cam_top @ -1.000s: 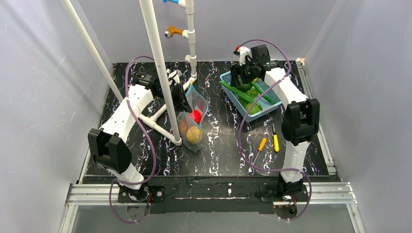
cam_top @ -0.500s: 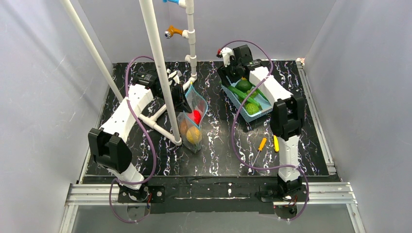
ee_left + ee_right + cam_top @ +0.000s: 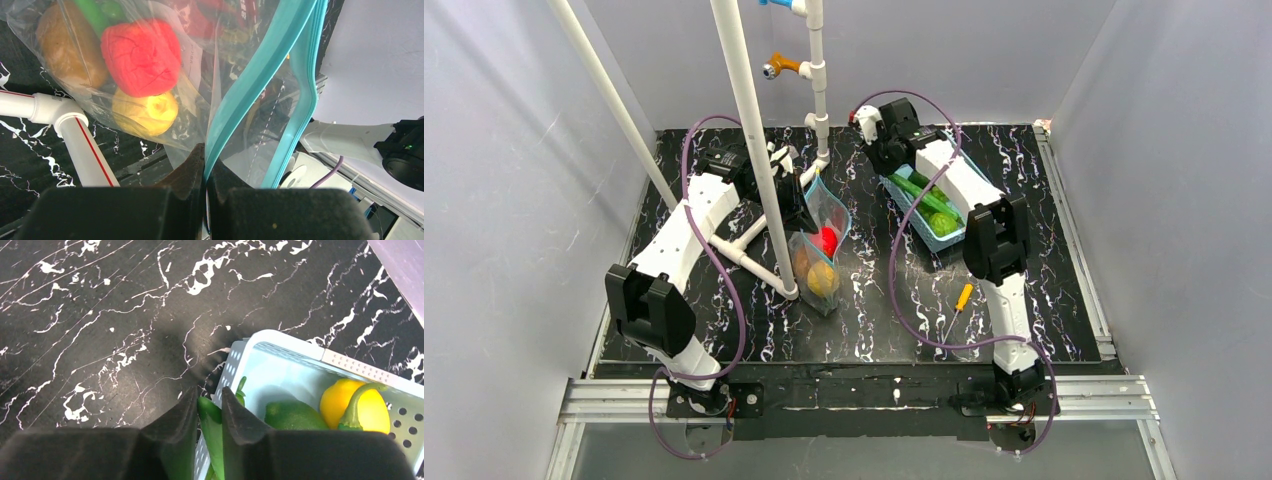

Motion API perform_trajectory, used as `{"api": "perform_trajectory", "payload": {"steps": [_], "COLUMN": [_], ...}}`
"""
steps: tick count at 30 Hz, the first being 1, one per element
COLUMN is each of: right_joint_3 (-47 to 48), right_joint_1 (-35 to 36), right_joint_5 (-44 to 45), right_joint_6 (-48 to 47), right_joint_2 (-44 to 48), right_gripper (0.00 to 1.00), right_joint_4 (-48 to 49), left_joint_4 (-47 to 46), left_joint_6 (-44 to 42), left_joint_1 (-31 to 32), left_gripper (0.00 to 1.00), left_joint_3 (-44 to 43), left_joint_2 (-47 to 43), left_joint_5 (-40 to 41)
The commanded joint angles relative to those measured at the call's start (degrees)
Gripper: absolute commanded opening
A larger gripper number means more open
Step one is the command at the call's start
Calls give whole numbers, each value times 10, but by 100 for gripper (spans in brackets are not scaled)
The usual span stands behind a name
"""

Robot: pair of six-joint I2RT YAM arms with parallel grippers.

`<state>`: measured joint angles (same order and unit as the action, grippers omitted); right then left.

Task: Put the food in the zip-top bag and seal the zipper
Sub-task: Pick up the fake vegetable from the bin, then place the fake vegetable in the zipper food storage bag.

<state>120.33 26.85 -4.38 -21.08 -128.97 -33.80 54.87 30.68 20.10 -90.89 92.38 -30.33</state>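
The clear zip-top bag (image 3: 822, 235) stands left of centre, its mouth upward. My left gripper (image 3: 206, 155) is shut on one teal lip of the zipper (image 3: 260, 65); the other lip stands apart, so the mouth gapes. Inside the bag (image 3: 200, 75) lie a red piece (image 3: 141, 56), a yellow fruit (image 3: 145, 111) and a brown round fruit (image 3: 67, 52). My right gripper (image 3: 210, 397) is at the far-left corner of the light-blue basket (image 3: 280, 342), closing on a long green pod (image 3: 214, 430). A green fruit (image 3: 295, 415) and a yellow fruit (image 3: 350, 402) lie in that basket.
A white pipe frame (image 3: 749, 130) rises just left of the bag, beside my left gripper (image 3: 802, 195). An orange-handled screwdriver (image 3: 961, 297) lies on the black marbled table near the right arm. The basket (image 3: 921, 231) holds more green pods (image 3: 924, 197) under my right gripper (image 3: 886, 150).
The right arm has swung left across the basket to its far-left corner, and its jaws are closing on a green pod. The left arm and bag have not moved.
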Motion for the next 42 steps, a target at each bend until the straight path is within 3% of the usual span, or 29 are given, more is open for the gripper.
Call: {"api": "perform_trajectory", "payload": {"steps": [1, 3, 6, 14, 18, 20, 23, 28, 38, 42], "right_joint_3": [31, 19, 7, 64, 119, 93, 9, -95, -113, -138], "right_joint_1": [-2, -2, -3, -7, -6, -6, -3, 12, 86, 124], "right_joint_5": [66, 95, 143, 181, 111, 28, -91, -195, -200, -161], "right_joint_6": [-4, -6, -16, -43, 40, 112, 221, 370, 426, 376], "right_joint_2": [21, 49, 96, 172, 212, 257, 341, 430, 439, 429], "right_gripper": [16, 7, 1, 1, 1, 1, 1, 1, 1, 1], "right_joint_4": [1, 19, 53, 84, 34, 43, 112, 269, 391, 404], "left_joint_4": [21, 19, 16, -14, -18, -20, -23, -35, -40, -44], "left_joint_6": [-9, -9, -8, 7, 9, 9, 11, 20, 25, 30], "left_joint_1": [1, 1, 1, 1, 1, 1, 1, 1, 1, 1], "left_gripper": [0, 0, 0, 0, 0, 0, 0, 0, 0, 0], "left_joint_3": [-18, -17, -14, 14, 12, 10, 7, 12, 2, 6], "left_joint_2": [-10, -10, -12, -17, -17, -18, -16, -15, -18, -24], "left_joint_5": [0, 0, 0, -9, -11, -8, -8, -14, -16, -16]}}
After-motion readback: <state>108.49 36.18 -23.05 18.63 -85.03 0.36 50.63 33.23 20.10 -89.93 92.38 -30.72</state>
